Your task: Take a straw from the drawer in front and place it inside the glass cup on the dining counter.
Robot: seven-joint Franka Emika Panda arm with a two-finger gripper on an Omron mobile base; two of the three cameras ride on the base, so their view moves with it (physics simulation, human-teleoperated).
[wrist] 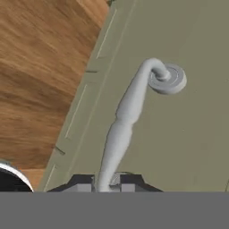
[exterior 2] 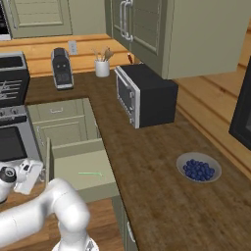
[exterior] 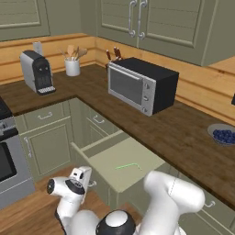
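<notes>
Room: kitchen corner with sage-green cabinets and a dark wood L-shaped counter (exterior: pixel 183 133) against the walls.
Counter: carries a black microwave (exterior: pixel 142 85) at centre, a coffee machine (exterior: pixel 36 71) at upper left, a white utensil pot (exterior: pixel 72 66) beside it, and a bowl of blueberries (exterior 2: pixel 198 168) at right.
Drawer: the drawer (exterior: pixel 103 158) stands pulled out below the counter, lower centre of the left base view, pale inside.
Straw: the straw (exterior: pixel 128 166) lies flat on the drawer floor, bent end toward the right.
Handle: the curved silver handle (wrist: pixel 129 116) runs up the middle of the hand view, on the drawer front.
Claw: the claw (wrist: pixel 107 183) is pinched on the lower end of the handle, fingertips pressed against either side.
</notes>
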